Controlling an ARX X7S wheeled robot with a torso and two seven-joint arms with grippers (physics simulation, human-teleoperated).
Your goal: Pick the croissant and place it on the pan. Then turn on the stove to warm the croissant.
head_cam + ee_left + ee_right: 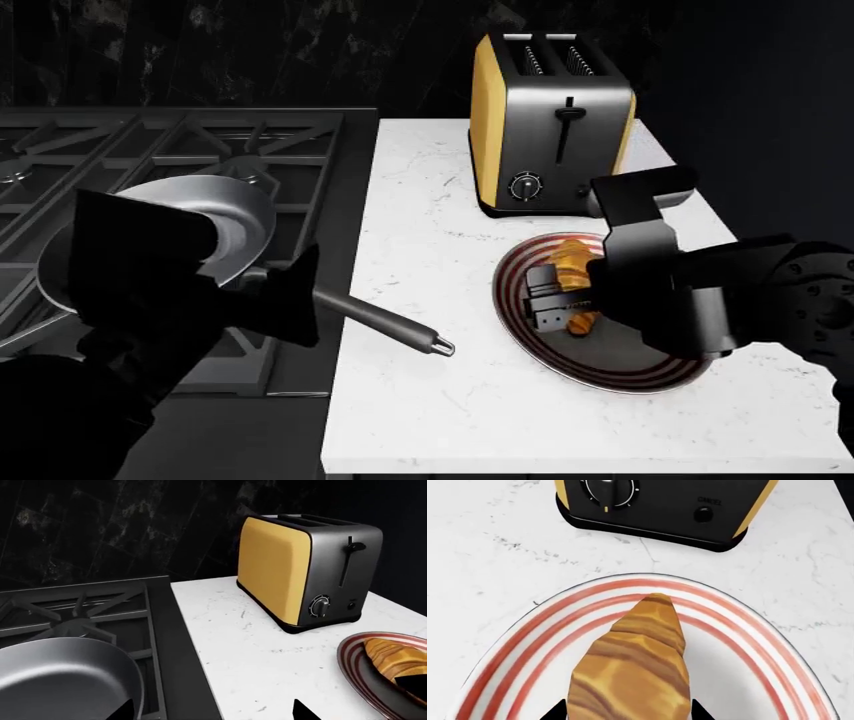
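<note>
while the left gripper point(287, 300) is held over the near right edge of the stove point(160, 150), its fingers are seen only as dark shapes, set apart from each other with nothing between them. the pan point(200, 225) is seated on the black grates just beyond it, and its long handle point(380, 322) is stretched rightward and nearward onto the white marble counter point(427, 400). further right, the plate point(627, 370) with red rings is laid on the counter, near of the toaster point(550, 130), whose yellow side is turned toward the stove. the croissant point(630, 665) is found lying on the plate, one pointed end aimed at the toaster. the right gripper point(567, 295) is lowered over the plate with its fingers spread to either side of the croissant; in the right wrist view only the dark fingertips point(554, 712) are shown flanking the pastry, and whether it is actually touched cannot be told.
</note>
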